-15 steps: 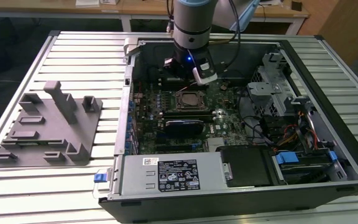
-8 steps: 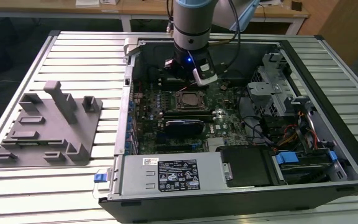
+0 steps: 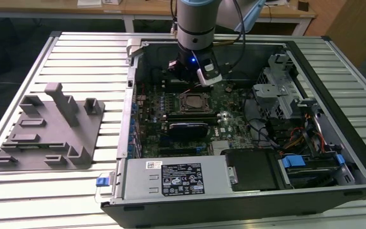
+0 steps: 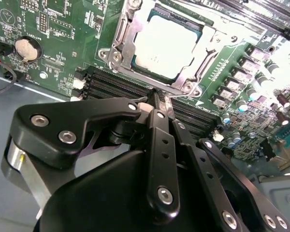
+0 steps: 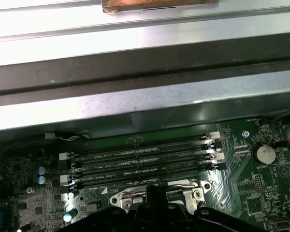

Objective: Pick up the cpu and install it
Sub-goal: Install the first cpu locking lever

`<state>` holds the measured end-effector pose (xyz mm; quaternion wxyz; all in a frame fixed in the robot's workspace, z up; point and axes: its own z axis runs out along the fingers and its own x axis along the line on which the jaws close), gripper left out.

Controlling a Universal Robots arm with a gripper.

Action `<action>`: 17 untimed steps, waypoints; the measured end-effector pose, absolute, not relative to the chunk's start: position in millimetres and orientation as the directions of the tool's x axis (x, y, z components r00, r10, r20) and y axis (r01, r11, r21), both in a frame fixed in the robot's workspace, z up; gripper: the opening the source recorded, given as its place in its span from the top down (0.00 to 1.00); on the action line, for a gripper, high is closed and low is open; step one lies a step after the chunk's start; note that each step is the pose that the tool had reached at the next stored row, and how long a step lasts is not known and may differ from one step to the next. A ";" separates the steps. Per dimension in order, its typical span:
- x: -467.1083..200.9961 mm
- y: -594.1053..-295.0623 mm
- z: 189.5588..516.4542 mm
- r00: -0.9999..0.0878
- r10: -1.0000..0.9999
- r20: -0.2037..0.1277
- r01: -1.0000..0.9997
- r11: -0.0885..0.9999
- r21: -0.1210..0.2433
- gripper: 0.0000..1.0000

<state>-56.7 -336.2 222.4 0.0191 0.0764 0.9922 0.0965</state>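
The cpu [image 4: 166,41], a flat square chip with a pale silver top, lies seated in the metal-framed socket [image 4: 117,53] on the green motherboard. In the exterior view the cpu [image 3: 194,101] sits mid-board inside the open computer case. My gripper [image 4: 157,99] hangs just above the memory slots beside the socket, with its black fingers pressed together and nothing between them. In the exterior view the gripper [image 3: 192,80] is slightly behind the socket, apart from the chip. The socket frame's edge [image 5: 193,191] appears in the first wrist view.
A grey plastic fixture block [image 3: 49,129] stands on the slatted table at the exterior view's left. The case holds a power supply [image 3: 170,176] at the front, a drive cage [image 3: 285,95] with cables, memory slots [image 5: 145,162] and a coin battery [image 5: 264,153].
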 end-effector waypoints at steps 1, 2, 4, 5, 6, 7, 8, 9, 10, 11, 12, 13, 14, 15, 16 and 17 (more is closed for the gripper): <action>-56.5 -335.9 222.0 -0.988 0.155 -0.023 0.148 0.970 0.194 0.89; -56.4 -335.6 221.5 -0.988 0.156 -0.023 0.148 0.970 0.194 0.89; -56.1 -335.1 220.7 -0.987 0.157 -0.023 0.149 0.970 0.194 0.89; -55.9 -334.8 220.3 -0.987 0.157 -0.023 0.149 0.970 0.194 0.89; -55.5 -334.5 219.8 -0.987 0.157 -0.023 0.150 0.969 0.194 0.89; -54.8 -334.3 219.4 -0.987 0.158 -0.023 0.150 0.969 0.194 0.89; -53.8 -334.0 219.0 -0.987 0.158 -0.023 0.151 0.969 0.194 0.89; -52.8 -333.7 218.7 -0.987 0.159 -0.023 0.152 0.969 0.194 0.89; -51.8 -333.1 218.3 -0.987 0.160 -0.023 0.153 0.969 0.194 0.89; -51.2 -332.5 218.0 -0.987 0.161 -0.023 0.153 0.969 0.194 0.89; -50.8 -331.9 217.7 -0.987 0.161 -0.023 0.154 0.969 0.194 0.89; -50.6 -331.5 217.5 -0.987 0.161 -0.023 0.154 0.969 0.194 0.89; -50.5 -331.2 217.4 -0.987 0.162 -0.023 0.154 0.969 0.194 0.89; -50.4 -331.0 217.3 -0.987 0.161 -0.023 0.154 0.969 0.194 0.89; -50.5 -331.1 217.3 -0.987 0.161 -0.023 0.154 0.969 0.194 0.89; -50.5 -331.0 217.3 -0.987 0.161 -0.023 0.154 0.969 0.194 0.89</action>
